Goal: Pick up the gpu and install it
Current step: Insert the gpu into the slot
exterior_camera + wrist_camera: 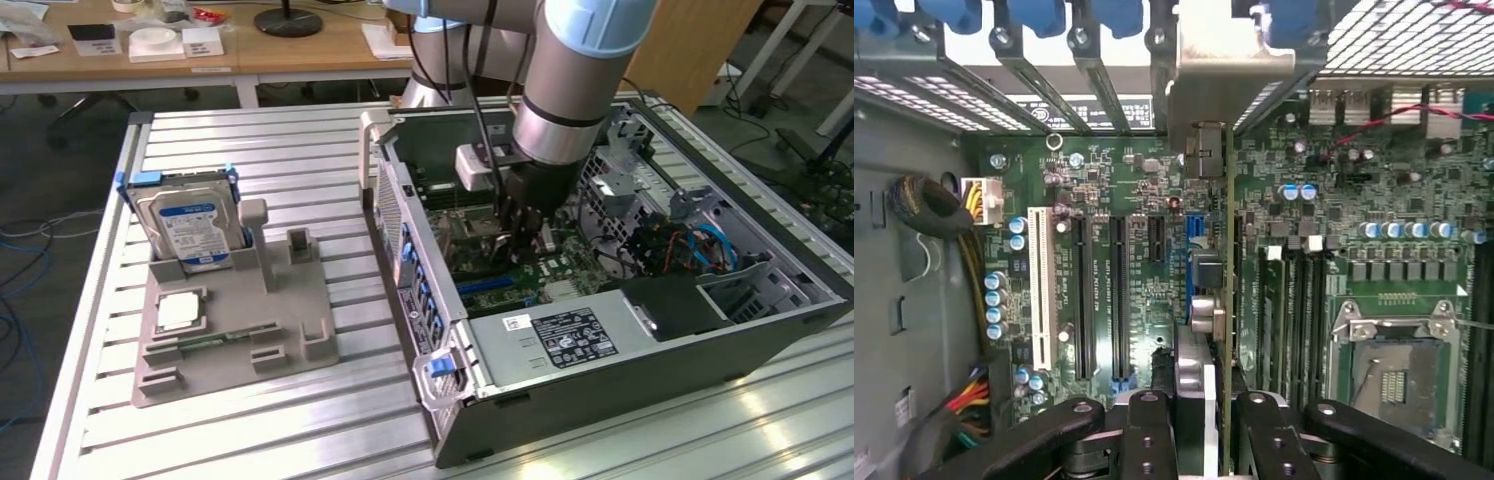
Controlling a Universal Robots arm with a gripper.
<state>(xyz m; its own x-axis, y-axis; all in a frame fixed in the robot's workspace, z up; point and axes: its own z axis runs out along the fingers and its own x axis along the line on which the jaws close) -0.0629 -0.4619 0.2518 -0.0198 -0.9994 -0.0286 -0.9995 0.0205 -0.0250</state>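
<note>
On the exterior view's left, a slatted aluminium table [267, 160] carries a grey tray [300, 320]. A blue-and-white-labelled hard drive [187, 225] stands upright in the tray's far corner. A small square silver chip [180, 310] lies flat in a pocket nearer the camera.

Just beside the tray, towards the middle, an open computer case [601, 400] lies on its side with its interior facing up. The arm [574, 90] reaches down from above into the case, and the gripper [523, 235] hangs low over the motherboard [1154, 170].

In the wrist view the gripper [1204, 445] has its jaws pinching the gpu [1209, 300], with black fingers [1144, 440] on either side of it. The card is seen edge-on as a thin slab. It runs from the fingers across the board to its grey metal bracket [1219, 80], which sits at the case's rear slot openings. Whether its lower edge is already in a slot cannot be told. To one side of the card lie a white slot [1039, 285] and long black slots [1119, 300]. To the other side lie memory slots [1294, 300] and the open CPU socket [1394, 375].

Further to the exterior view's right, a labelled power supply [561, 340] fills the case's near corner. Blue cables [707, 245] curl by the drive bays.
</note>
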